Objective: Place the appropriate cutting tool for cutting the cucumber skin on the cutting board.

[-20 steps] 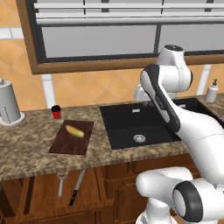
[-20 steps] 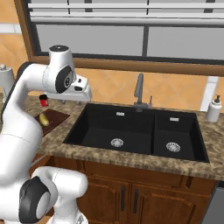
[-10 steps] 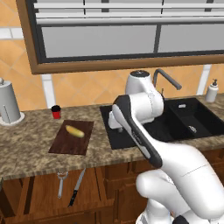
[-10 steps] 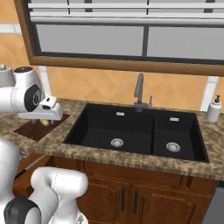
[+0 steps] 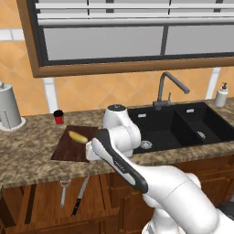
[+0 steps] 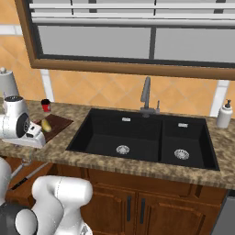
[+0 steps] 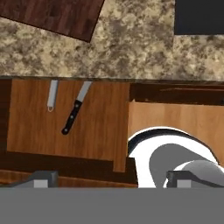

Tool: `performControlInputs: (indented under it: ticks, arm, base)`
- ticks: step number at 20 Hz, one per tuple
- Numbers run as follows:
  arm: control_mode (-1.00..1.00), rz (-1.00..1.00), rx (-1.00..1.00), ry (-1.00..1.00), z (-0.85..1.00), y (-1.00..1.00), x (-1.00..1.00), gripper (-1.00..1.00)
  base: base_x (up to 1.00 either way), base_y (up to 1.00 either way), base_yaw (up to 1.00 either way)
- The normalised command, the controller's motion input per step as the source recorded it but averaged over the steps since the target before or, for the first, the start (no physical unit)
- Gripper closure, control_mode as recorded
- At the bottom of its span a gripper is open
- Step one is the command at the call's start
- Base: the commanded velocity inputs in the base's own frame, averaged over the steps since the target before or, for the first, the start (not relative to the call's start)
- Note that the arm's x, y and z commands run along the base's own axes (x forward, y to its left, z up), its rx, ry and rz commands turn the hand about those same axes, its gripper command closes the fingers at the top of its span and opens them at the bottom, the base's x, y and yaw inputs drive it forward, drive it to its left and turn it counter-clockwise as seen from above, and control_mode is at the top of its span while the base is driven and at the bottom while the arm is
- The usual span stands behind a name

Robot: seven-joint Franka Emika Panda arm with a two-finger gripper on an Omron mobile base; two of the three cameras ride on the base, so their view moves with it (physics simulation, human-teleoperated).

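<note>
On the left end of the speckled stone counter [image 5: 27,146] stands one pale cylindrical canister [image 5: 9,106], then one small red cup [image 5: 58,116] near the back edge. One flat reddish-brown wooden cutting board [image 5: 68,145] lies back from the front edge, with one stubby yellow cucumber [image 5: 78,137] on it. Below the front edge, in an open wooden drawer [image 7: 100,131], one grey metal peeler [image 7: 52,96] and one black-handled knife [image 7: 75,111] lie side by side, apart. The gripper [image 7: 111,177] hangs above them, fingers wide apart, holding nothing. One black double sink [image 5: 183,125] follows rightward.
</note>
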Motion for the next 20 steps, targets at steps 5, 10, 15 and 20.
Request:
performControlInputs:
  ticks: [5,10,15,20]
  arm:
    - [-1.0,-0.07,0.02,0.17,-0.86,1.0,-0.05,-1.0]
    - [-1.0,-0.05,0.02,0.16,-0.51,0.75,-0.01,-1.0]
    - [-1.0,0.0,-0.15,0.04,-0.42,0.39,0.0,-1.0]
    - [-1.0,-0.01,-0.09,0.0,-0.13,0.15,-0.3,-1.0]
  base:
    - [0.0,0.0,0.0]
    - [0.0,0.0,0.0]
    - [0.0,0.0,0.0]
    - [0.0,0.0,0.0]
